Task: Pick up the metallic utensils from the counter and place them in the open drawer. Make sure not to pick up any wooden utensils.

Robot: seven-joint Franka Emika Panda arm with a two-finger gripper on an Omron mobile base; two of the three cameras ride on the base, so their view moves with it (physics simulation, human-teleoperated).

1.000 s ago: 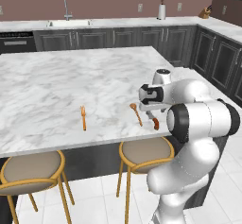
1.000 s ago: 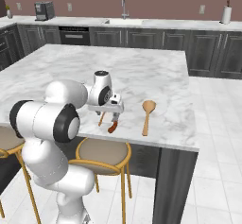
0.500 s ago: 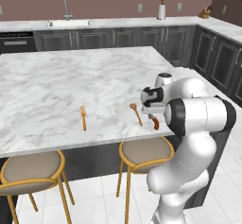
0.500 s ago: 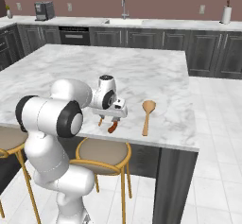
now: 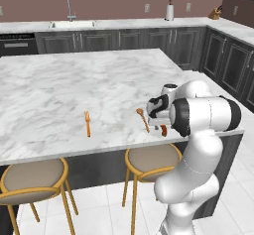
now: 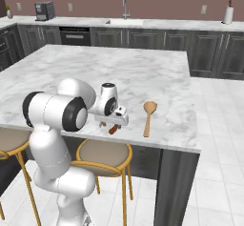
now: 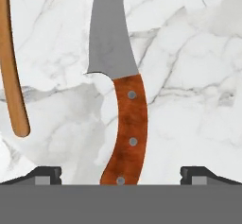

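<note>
Knife (image 7: pixel 118 95) lies flat on the counter (image 7: pixel 189 53), its handle between your gripper (image 7: pixel 120 175)'s wide, empty fingers. Wooden spoon (image 7: pixel 12 67) sits at nine o'clock; drift that way and you'd likely snag it.

Arm hunched over the near edge of the marble table (image 5: pixel 74 85)
All-wood fork (image 5: pixel 88 123) sits off to the left, wooden spoon (image 5: pixel 143 118) just beside the tool (image 5: pixel 159 125), knife handle (image 5: pixel 163 130) peeking out under it. Two stools (image 5: pixel 149 160) below.
</note>
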